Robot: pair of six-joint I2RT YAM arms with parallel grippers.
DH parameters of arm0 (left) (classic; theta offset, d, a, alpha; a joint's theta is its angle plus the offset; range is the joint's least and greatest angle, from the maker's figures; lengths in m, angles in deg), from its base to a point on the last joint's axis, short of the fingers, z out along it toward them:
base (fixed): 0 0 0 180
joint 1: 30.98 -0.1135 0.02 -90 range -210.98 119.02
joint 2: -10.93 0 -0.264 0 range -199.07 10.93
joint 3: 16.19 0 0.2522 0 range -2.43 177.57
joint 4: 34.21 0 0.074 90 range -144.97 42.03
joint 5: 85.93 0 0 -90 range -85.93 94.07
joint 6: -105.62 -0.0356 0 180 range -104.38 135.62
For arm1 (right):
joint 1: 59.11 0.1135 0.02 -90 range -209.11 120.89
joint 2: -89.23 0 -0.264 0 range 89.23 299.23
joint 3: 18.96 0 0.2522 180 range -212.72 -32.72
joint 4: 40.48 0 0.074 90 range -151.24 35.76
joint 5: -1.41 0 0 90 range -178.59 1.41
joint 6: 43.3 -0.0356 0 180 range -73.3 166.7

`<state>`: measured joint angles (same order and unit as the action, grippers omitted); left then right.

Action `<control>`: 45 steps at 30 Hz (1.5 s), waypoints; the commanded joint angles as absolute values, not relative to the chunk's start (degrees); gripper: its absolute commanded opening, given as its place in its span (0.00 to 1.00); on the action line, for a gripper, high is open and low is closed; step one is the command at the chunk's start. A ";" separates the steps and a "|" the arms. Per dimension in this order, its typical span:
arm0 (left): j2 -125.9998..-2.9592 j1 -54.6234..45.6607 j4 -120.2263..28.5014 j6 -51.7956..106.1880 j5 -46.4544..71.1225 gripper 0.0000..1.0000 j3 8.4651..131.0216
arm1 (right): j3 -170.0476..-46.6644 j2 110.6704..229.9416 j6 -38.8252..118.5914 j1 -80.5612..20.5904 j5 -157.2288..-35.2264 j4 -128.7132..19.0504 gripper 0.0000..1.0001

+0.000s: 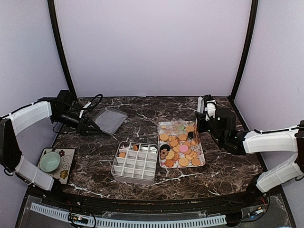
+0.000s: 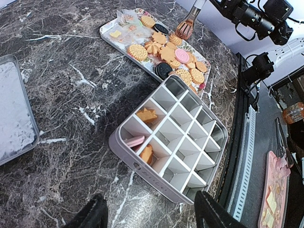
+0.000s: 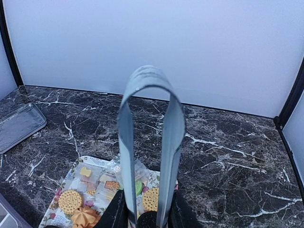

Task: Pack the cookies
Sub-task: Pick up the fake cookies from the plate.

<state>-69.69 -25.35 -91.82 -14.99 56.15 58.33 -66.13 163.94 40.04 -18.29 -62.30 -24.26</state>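
Looking at the right gripper [image 3: 145, 216], you find its fingers clamped on both arms of the metal tongs [image 3: 172, 142], whose tips hang over the far end of the flower-patterned tray [image 3: 66, 183]. Whether the tips hold a biscuit, you cannot tell. The left gripper [image 2: 152, 214] hovers wide apart and empty, off to the left of the divided box [image 2: 147, 173].

Most of the cookies [image 1: 180, 149] lie heaped on the tray, overlapping. Three sit in cells at one corner of the box, which stands just beside the tray.

Your risks, as I judge them:
- The biscuits overlap, so the tips may catch two, or flick a neighbour off the tray.
- Squeeze hard and a thin round may crack; squeeze lightly and it may drop on the marble between tray and box.
- The tongs are springy, so they may twist in the fingers and spoil your aim.
- The cells are narrow, so a biscuit may land on a divider.
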 commanded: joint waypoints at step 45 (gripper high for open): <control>-69.41 -25.69 -94.19 -14.61 57.97 0.63 60.33 | -63.10 162.67 38.70 -18.08 -63.66 -25.65 0.40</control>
<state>-69.69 -25.35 -92.61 -14.97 56.37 58.63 -61.39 161.39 37.79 -18.27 -63.48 -24.76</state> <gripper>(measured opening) 0.633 0.409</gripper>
